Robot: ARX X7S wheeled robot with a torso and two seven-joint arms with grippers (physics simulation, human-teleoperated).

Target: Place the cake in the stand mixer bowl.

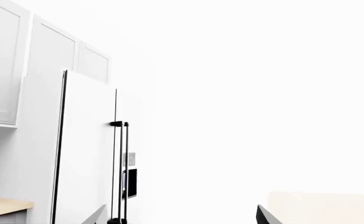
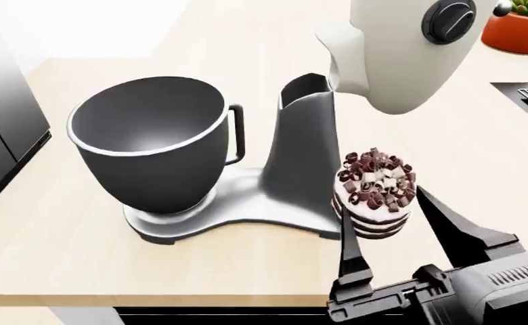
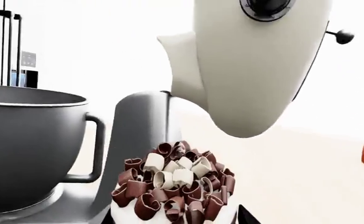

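The right gripper (image 2: pixel 382 227) sat in the lower right of the head view with its two dark fingers spread either side of the cake (image 2: pixel 375 194), one finger (image 2: pixel 350 250) close against the cake's left flank and the other angled off its right flank. The fingers were holding the cake; the jaws were no wider than the cake, which looked like a side grip. In the right wrist view the cake's curls filled the lower centre, with finger tips just showing at the bottom edge.

The cake was held up off the pale wooden counter (image 2: pixel 246 40), just right of the grey mixer column (image 2: pixel 298 156) and under the tilted-back cream mixer head (image 2: pixel 395 57). Raised like that, the head left the bowl's mouth unobstructed.

The stand mixer bowl (image 2: pixel 147 128) sat on the mixer base at centre left of the head view, empty, handle toward the column. The column stood between cake and bowl, so the carry would probably have to go up and over or around the front.

The left gripper (image 1: pixel 182 217) showed only two tips at the bottom of its wrist view, apart with nothing between them, facing a white refrigerator (image 1: pixel 85 149). A potted plant (image 2: pixel 521 24) sat in the upper right corner.
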